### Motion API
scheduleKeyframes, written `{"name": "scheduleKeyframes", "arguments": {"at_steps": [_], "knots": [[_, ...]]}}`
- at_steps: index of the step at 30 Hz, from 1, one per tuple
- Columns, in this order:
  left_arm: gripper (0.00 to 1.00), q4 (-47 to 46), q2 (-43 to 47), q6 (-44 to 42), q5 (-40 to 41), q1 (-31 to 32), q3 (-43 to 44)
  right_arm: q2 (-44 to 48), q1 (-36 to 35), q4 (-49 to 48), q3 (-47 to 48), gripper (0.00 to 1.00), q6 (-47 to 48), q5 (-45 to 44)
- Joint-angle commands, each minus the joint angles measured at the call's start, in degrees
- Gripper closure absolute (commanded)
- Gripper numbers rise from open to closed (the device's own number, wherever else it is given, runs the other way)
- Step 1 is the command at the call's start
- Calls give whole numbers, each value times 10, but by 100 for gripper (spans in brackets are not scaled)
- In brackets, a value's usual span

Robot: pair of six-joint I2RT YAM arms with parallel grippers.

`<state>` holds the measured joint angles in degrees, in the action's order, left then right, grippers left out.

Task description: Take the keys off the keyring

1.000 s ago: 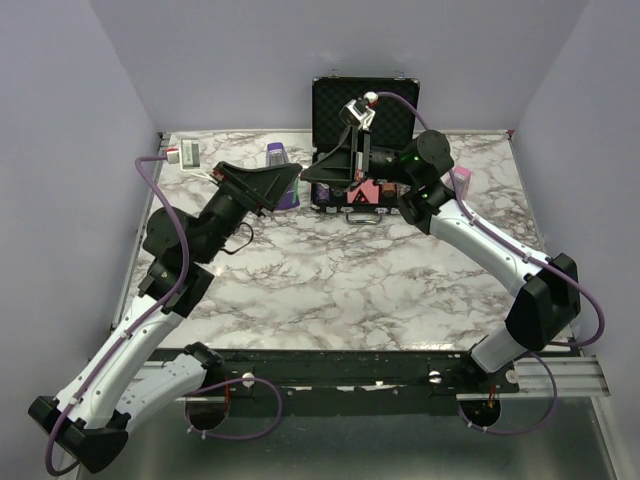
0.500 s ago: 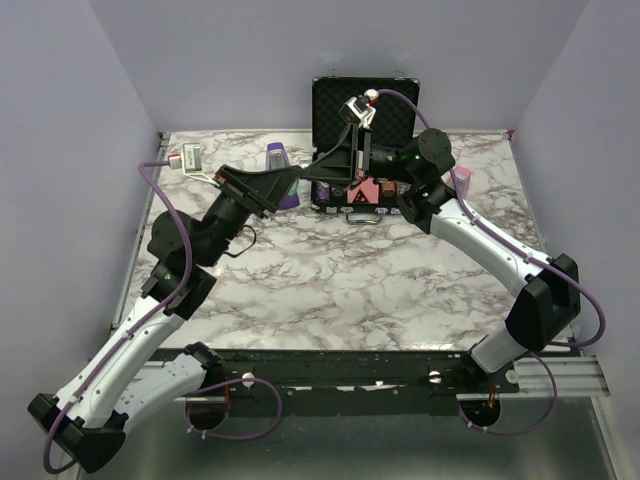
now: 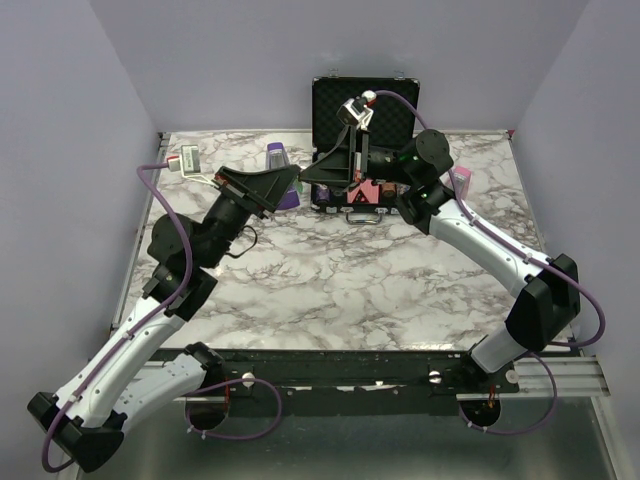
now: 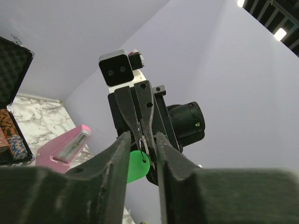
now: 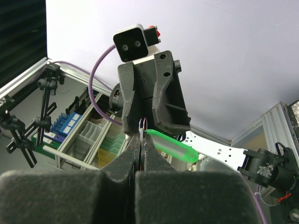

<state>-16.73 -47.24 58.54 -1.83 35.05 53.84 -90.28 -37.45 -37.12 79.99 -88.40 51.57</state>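
I see both hands meeting mid-air over far bench (image 3: 350, 285), just in front of open black case (image 3: 392, 108). Right hand (image 5: 141, 140) pressed together on keyring (image 5: 174, 146) metal loop, green tag alongside. Left hand (image 4: 142, 138) narrowly spread, fingers flanking loop.

On the right wrist view the green tag of the keys (image 5: 141, 134) shows plainly; only the metal loop is pinched between the jaws of the right gripper (image 5: 141, 141). On the left wrist view a finger of the left gripper (image 4: 142, 136) covers part of the keyring (image 4: 138, 167), its green tag, and I can't tell whether those jaws clamp it. The chip case (image 4: 14, 70) runs off the left edge. From the top camera, keys and ring are too small to find above the bench (image 3: 350, 285).
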Motion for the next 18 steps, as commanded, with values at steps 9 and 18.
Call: {"name": "scheduleKeyframes", "arguments": {"at_steps": [9, 18], "knots": [[67, -20, 6, -5, 32, 8, -6, 14, -6, 4, 15, 99, 13, 15], [71, -17, 5, -7, 34, 8, -4, 13, -10, 6, 19, 99, 17, 18]]}}
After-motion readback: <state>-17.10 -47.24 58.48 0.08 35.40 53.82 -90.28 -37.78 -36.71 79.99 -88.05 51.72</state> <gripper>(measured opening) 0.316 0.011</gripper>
